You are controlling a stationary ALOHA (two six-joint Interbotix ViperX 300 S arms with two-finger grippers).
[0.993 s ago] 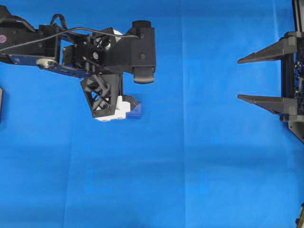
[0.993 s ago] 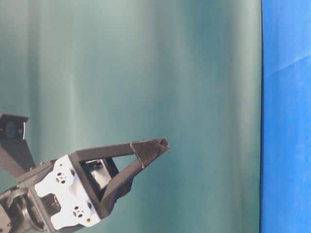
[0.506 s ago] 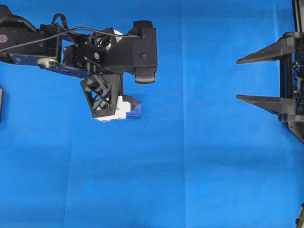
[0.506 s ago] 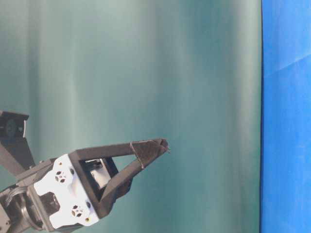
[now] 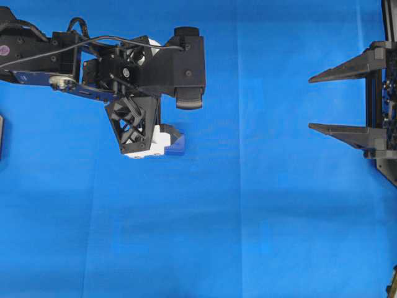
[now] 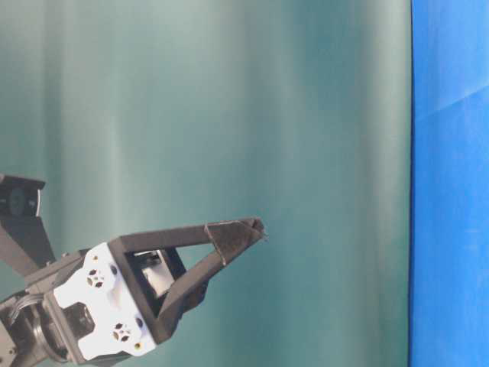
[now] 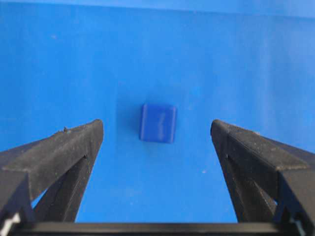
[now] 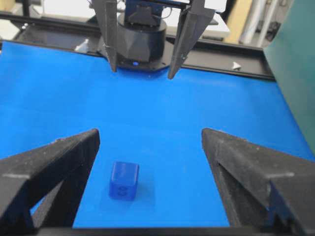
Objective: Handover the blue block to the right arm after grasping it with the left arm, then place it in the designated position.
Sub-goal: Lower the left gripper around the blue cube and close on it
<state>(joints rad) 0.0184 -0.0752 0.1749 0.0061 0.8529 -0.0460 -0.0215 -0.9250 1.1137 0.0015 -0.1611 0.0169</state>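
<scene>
- Left claw (image 5: 162, 141): positioned at the upper left of the overhead view, above the worktop (image 5: 248, 236), pointing downward. It is released, with jaws spread wide and nothing between them.
- In the left wrist view, the two black fingers (image 7: 64, 147) stand apart on either side of the blue block (image 7: 157, 123), with bright blue cloth visible on both sides of the block. No contact is made.
- Blue block: lying flat on the blue cloth (image 5: 248, 93), directly below the left claw; in the overhead view only one corner (image 5: 178, 146) shows past the claw body.
- Right claw (image 5: 313, 103): at the right edge of the overhead view, well apart from the block. It is released and holds nothing, with its pointed fingers (image 5: 347, 67) aimed toward the left arm.
</scene>
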